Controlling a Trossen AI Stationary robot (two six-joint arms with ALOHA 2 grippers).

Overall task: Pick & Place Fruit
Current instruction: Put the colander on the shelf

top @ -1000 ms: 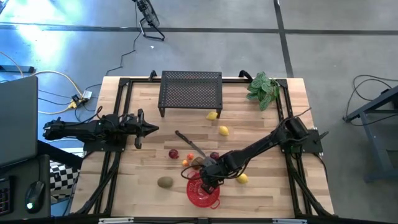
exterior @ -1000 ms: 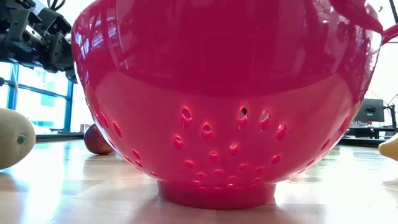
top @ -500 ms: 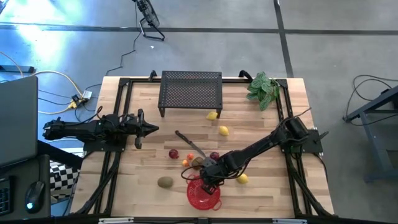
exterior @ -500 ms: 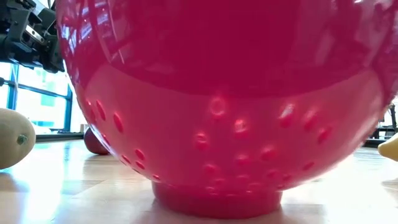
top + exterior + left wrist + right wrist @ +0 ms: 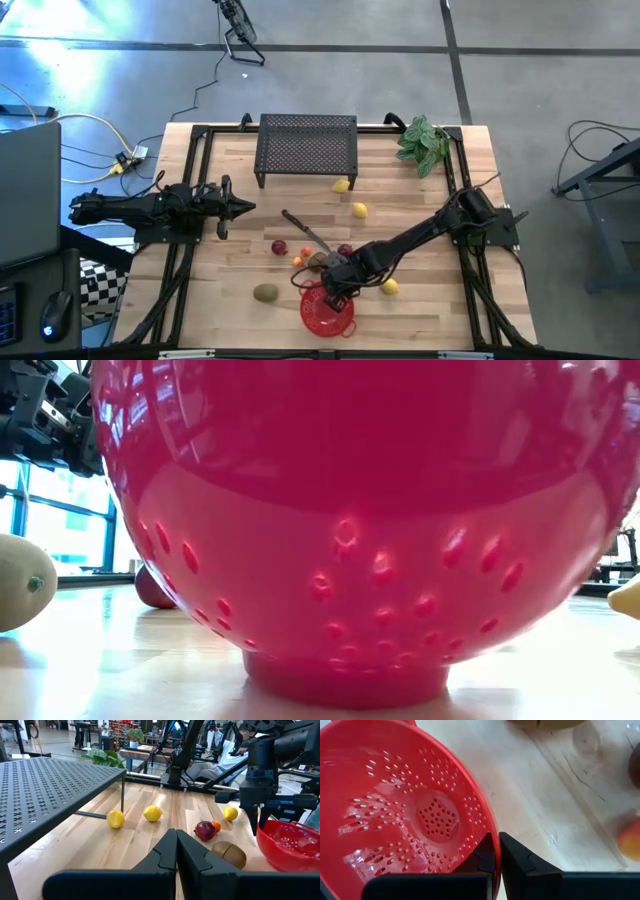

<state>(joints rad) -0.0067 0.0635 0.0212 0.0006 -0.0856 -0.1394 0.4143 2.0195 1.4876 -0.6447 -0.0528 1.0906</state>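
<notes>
- Right gripper [image 5: 494, 851] pinches the rim of the red perforated plastic colander [image 5: 395, 805] at the counter's [image 5: 240, 265] near edge.
- Colander sits bare inside.
- Fruit lies scattered beside it: brown-green kiwi [image 5: 265, 293], yellow lemon [image 5: 390, 287].
- Left gripper [image 5: 176, 851] waits pressed together at the left side.

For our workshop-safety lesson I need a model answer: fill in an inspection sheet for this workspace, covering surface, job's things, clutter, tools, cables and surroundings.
Surface: wooden table, no spills seen.
Job's things: three lemons, two kiwis and two dark red fruits lie on the table; the red colander is empty.
Clutter: knife, leafy bunch, mesh rack.
Tools: right tool shut on the colander's rim; left tool shut, empty, by the table's left edge.
Cables: yellow cable on the floor, left of the table.
Surroundings: grey floor; computer mouse.
</notes>
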